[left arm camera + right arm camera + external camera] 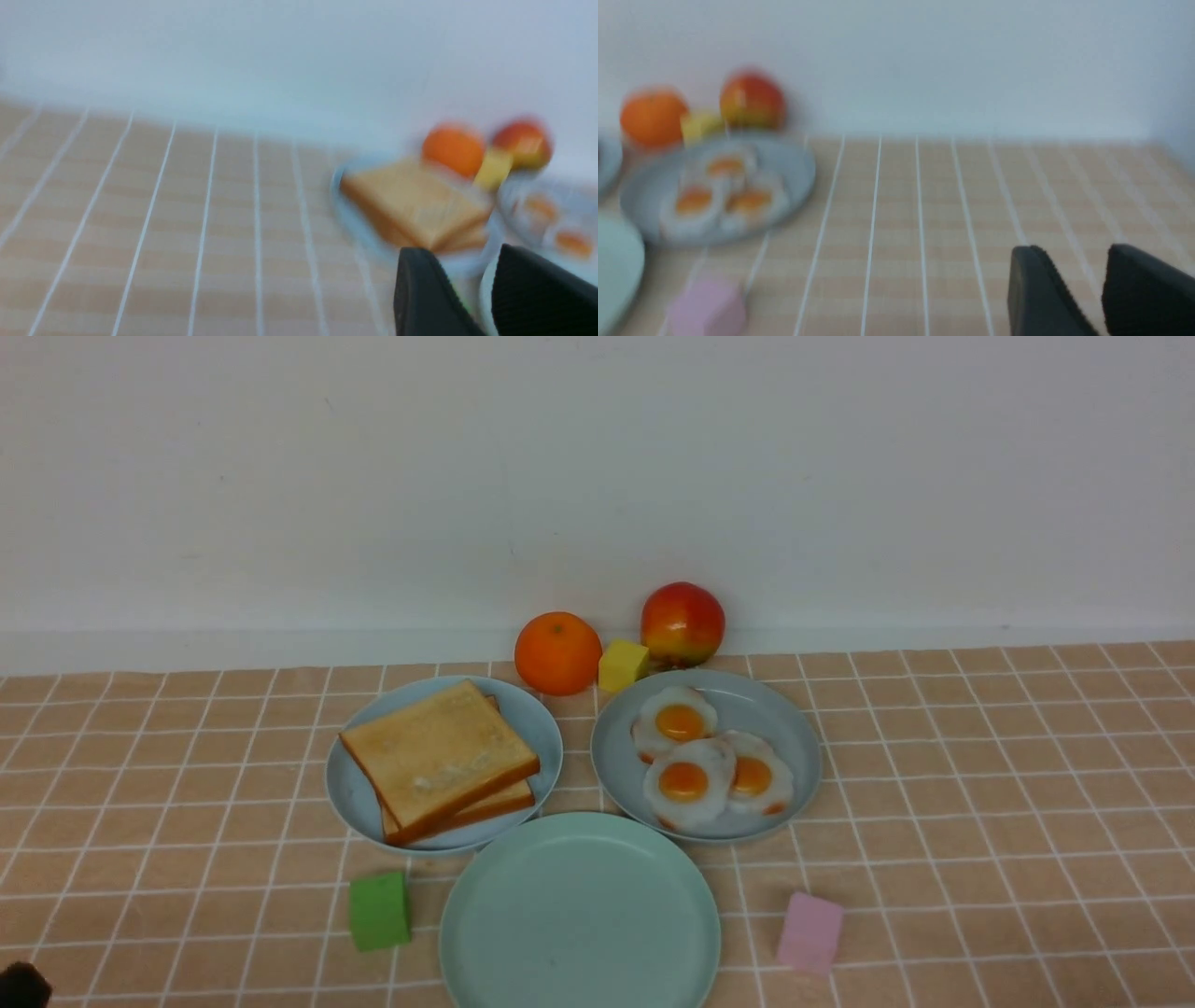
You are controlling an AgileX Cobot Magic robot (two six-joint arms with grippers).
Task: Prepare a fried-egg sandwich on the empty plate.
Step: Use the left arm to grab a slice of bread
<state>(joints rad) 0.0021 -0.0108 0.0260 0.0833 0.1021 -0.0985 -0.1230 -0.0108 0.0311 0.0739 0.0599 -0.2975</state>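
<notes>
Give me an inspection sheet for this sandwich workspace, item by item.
Surface: peach checked cloth, flat.
Job's things: two toast slices stacked on light blue plate; three fried eggs on grey-blue plate; mint plate bare.
Clutter: orange, apple, yellow cube at back; green cube, pink cube flanking mint plate.
Hands: left hand and right hand open, holding nothing.
Cables: nothing seen.
Surroundings: plain white wall.

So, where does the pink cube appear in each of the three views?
Front view: pink cube, low in the picture, right of the mint-green plate.
Left wrist view: not in it.
Right wrist view: pink cube, nearer the camera than the egg plate.
Shared landmark: the orange, in all three.
</notes>
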